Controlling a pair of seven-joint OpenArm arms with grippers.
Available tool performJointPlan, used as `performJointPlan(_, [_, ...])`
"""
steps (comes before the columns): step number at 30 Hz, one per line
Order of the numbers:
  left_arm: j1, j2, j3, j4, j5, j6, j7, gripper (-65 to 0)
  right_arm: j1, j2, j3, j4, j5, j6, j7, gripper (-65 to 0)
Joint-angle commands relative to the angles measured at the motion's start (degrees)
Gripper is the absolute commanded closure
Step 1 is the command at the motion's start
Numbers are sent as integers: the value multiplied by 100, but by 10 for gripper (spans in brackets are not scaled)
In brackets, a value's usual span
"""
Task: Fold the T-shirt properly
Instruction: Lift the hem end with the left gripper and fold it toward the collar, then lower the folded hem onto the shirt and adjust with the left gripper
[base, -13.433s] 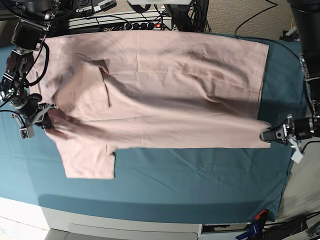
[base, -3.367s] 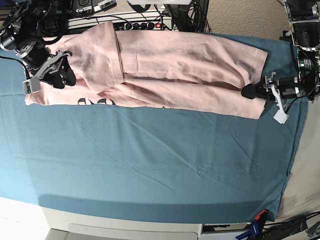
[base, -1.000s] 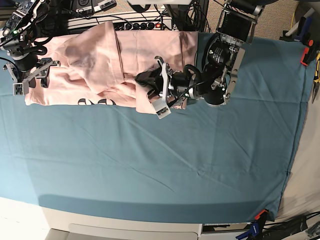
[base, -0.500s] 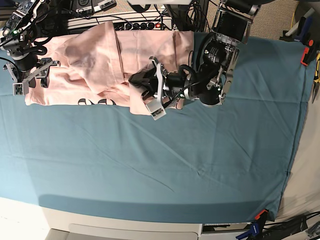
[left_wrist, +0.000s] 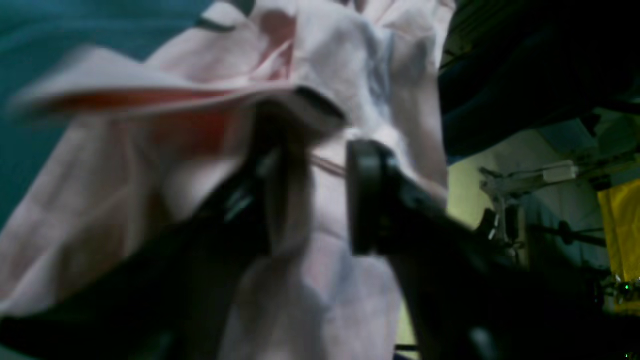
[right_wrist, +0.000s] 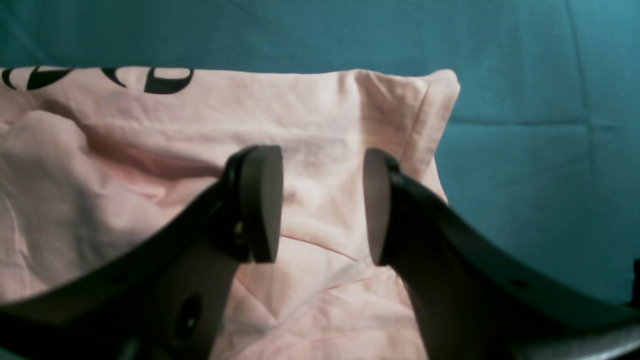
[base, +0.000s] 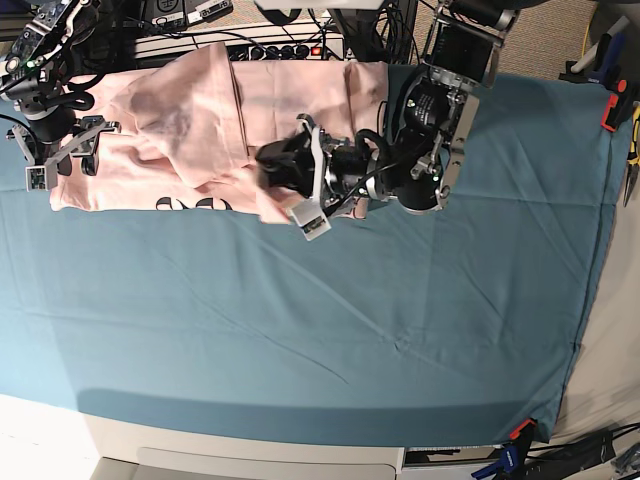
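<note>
The pale pink T-shirt (base: 180, 110) lies bunched in a long strip at the table's back left, with black lettering (base: 195, 205) along its near edge. My left gripper (base: 282, 170) reaches across from the right to the strip's right end. In the blurred left wrist view its fingers (left_wrist: 370, 200) stand apart, and a flap of the T-shirt (left_wrist: 350, 50) drapes over one finger. My right gripper (base: 70, 155) hovers at the strip's left end. It is open over a corner of the T-shirt (right_wrist: 125, 200), near the lettering (right_wrist: 165, 80), with nothing between its fingers (right_wrist: 260, 205).
The teal table cloth (base: 350, 320) covers the table. A power strip with cables (base: 280, 48) runs along the back edge. My left arm's body (base: 440, 120) stands over the back middle. Clamps and tools (base: 612, 100) lie past the right edge.
My left gripper's jaws have parted after being shut on the shirt's end, and it has shifted far to the left. The right arm has risen and shifted.
</note>
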Motion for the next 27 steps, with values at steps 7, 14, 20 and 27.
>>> performJointPlan(7, [-94,120,2,83,-125,-47,-144,-230,15,81,26,90,55,-7,149,-265])
performJointPlan(14, [-179,50,-2,85,-101,-47,-26,-125,15,81,26,90,55,-7,149,-265])
performJointPlan(20, [-444,-203,-4,90,-103,-47,271,0,15,81,26,90,55,-7,149,-265])
performJointPlan(27, [-483,-520,-387,96,-107,269,337,0,15,81,26,90,55,-7,149,-265])
